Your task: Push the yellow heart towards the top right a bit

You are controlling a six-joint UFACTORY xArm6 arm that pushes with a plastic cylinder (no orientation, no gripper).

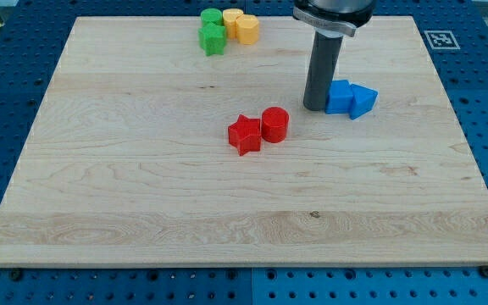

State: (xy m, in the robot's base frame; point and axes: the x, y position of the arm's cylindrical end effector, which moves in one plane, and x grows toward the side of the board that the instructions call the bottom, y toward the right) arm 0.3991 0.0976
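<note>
Two yellow blocks sit side by side near the view's top edge, one further back (232,18) and one nearer and to the right (248,29). From here I cannot tell which of them is the heart. My tip (315,108) rests on the board well below and to the right of them. It stands against the left side of a blue cube (339,97), far from the yellow blocks.
A green round block (211,17) and a green star (213,39) touch the yellow blocks on their left. A blue triangular block (363,101) sits right of the blue cube. A red star (245,135) and a red cylinder (275,124) lie mid-board.
</note>
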